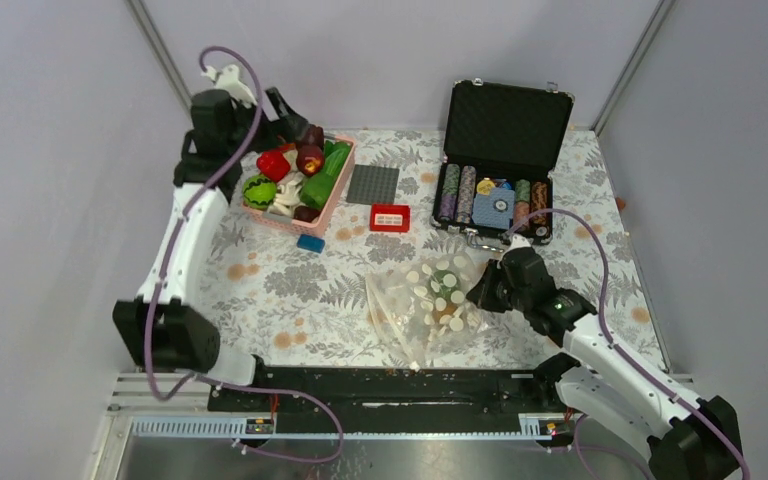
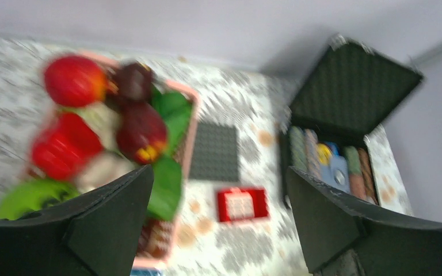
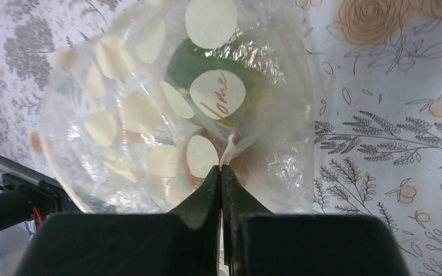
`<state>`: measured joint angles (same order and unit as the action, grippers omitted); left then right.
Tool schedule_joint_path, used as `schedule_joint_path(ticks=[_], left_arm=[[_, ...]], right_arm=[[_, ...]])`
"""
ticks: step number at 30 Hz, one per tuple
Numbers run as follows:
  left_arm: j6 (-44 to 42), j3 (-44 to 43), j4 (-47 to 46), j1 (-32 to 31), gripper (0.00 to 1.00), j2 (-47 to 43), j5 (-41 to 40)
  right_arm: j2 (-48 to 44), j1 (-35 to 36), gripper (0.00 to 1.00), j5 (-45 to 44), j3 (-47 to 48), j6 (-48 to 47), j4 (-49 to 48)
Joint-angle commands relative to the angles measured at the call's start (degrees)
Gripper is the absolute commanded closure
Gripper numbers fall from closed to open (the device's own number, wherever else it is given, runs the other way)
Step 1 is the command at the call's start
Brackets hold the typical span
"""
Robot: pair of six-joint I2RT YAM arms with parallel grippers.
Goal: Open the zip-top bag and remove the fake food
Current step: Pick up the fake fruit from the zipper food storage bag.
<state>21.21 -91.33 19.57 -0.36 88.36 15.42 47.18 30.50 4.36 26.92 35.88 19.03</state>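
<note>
The zip-top bag (image 1: 430, 300), clear with cream dots, lies crumpled at the table's near middle. My right gripper (image 3: 221, 168) is shut on a pinch of its plastic (image 3: 149, 115) on the bag's right side (image 1: 482, 292). Through the plastic a green piece of fake food (image 3: 179, 68) and a brownish piece show. More fake food fills the pink basket (image 1: 337, 190): a red pepper (image 1: 274, 163), a green melon (image 1: 258, 190), a maroon piece (image 1: 310, 157). My left gripper (image 2: 218, 218) hangs open above the basket's far end (image 1: 282, 112), nothing between its fingers; its view is blurred.
An open black poker-chip case (image 1: 500, 170) stands at the back right. A grey baseplate (image 1: 373, 185) and a red flat piece (image 1: 390, 217) lie between basket and case, a small blue brick just in front of the basket. The walls close in on both sides.
</note>
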Motion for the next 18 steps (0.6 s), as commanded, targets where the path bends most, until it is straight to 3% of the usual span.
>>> schedule_joint_path(ticks=[1, 6, 12, 18], left_arm=[[8.09, 13.83, 1.02, -6.82, 0.17, -12.39, -4.78], [13.36, 29.97, 0.49, -10.21, 0.26, -25.59, -4.6], [16.37, 42.92, 4.05, -12.24, 0.32, -41.23, -3.57], [17.64, 48.44, 6.08, -14.12, 0.34, -44.79, -0.97]], right_arm=[[-1.93, 0.42, 1.0, -1.32, 4.06, -2.31, 2.94], [-2.11, 0.42, 1.0, 0.64, 4.94, -2.24, 3.56], [-2.95, 0.44, 1.0, 1.11, 7.27, -1.73, 4.84], [-2.92, 0.52, 1.0, 0.4, 10.96, -1.61, 7.15]])
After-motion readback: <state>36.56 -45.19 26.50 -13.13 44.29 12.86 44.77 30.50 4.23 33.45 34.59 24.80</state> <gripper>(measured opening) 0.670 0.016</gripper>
